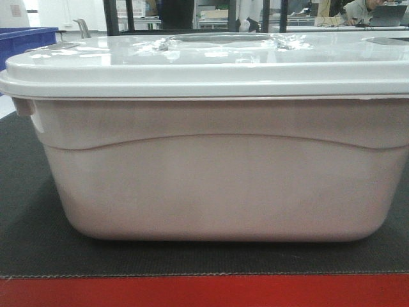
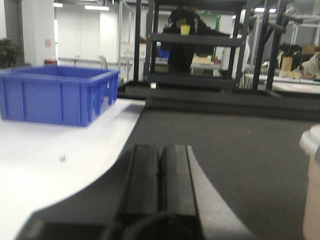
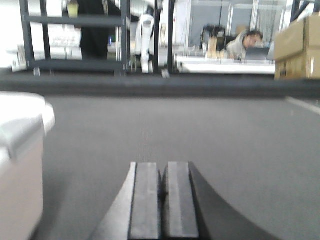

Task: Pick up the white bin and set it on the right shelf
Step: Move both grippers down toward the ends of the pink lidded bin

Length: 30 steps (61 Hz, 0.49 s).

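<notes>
The white bin (image 1: 217, 173), a pinkish tub with a glossy white lid (image 1: 204, 64), fills the front view and stands on the dark mat (image 1: 38, 249). Its corner shows at the right edge of the left wrist view (image 2: 312, 185) and at the left edge of the right wrist view (image 3: 20, 170). My left gripper (image 2: 160, 149) is shut with nothing in it, low over the mat to the left of the bin. Shut and empty as well, my right gripper (image 3: 164, 166) lies to the bin's right. Neither touches the bin. The right shelf is out of view.
A blue crate (image 2: 57, 95) stands on a white surface (image 2: 50, 165) to the left; its corner shows in the front view (image 1: 25, 38). The table has a red front edge (image 1: 204, 291). Dark racks (image 2: 192, 45) and cardboard boxes (image 3: 297, 47) stand behind.
</notes>
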{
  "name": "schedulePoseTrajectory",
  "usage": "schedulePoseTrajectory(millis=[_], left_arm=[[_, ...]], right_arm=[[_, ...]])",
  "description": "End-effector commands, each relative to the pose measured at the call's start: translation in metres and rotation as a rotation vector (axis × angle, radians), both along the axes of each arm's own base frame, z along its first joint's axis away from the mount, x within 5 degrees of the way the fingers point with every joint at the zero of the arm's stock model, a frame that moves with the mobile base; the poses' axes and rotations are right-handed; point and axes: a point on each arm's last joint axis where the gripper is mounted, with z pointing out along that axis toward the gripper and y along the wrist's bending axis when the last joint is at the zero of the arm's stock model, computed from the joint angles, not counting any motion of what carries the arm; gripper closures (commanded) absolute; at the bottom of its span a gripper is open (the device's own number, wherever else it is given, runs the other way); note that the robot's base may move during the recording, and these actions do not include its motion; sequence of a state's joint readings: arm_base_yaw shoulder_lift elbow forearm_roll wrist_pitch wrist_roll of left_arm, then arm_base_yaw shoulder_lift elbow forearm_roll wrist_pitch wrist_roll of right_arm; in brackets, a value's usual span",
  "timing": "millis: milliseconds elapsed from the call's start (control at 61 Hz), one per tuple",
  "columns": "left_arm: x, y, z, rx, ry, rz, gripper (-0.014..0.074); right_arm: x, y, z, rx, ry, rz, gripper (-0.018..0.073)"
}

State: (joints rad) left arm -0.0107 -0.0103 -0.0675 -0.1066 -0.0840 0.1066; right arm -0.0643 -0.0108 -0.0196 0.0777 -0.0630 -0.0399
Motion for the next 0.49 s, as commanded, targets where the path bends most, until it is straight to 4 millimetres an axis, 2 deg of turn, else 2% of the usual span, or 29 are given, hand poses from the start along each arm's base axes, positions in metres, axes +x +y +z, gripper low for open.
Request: schedulePoseTrajectory(millis=[0, 164, 295, 361, 476], left_arm=[[-0.010, 0.000, 0.047, 0.036, -0.129, 0.010, 0.0722], [-0.010, -0.001, 0.101, 0.059, -0.032, 0.000, 0.0717], [0.005, -0.003, 0.132, 0.049, 0.069, -0.031, 0.0638], [0.018, -0.005, 0.140, 0.025, 0.124, -0.054, 0.0571], [0.039, -0.009, 0.148, -0.059, 0.219, -0.110, 0.0398]], right_arm=[[-0.013, 0.000, 0.052, -0.006, -0.223, -0.011, 0.0491], [-0.011, 0.000, 0.107, -0.009, -0.235, -0.006, 0.0491], [0.007, -0.001, 0.140, -0.005, -0.210, -0.006, 0.0454], [0.020, -0.002, 0.150, -0.003, -0.182, -0.006, 0.0383], [0.041, -0.003, 0.163, 0.009, -0.129, -0.003, 0.0187]])
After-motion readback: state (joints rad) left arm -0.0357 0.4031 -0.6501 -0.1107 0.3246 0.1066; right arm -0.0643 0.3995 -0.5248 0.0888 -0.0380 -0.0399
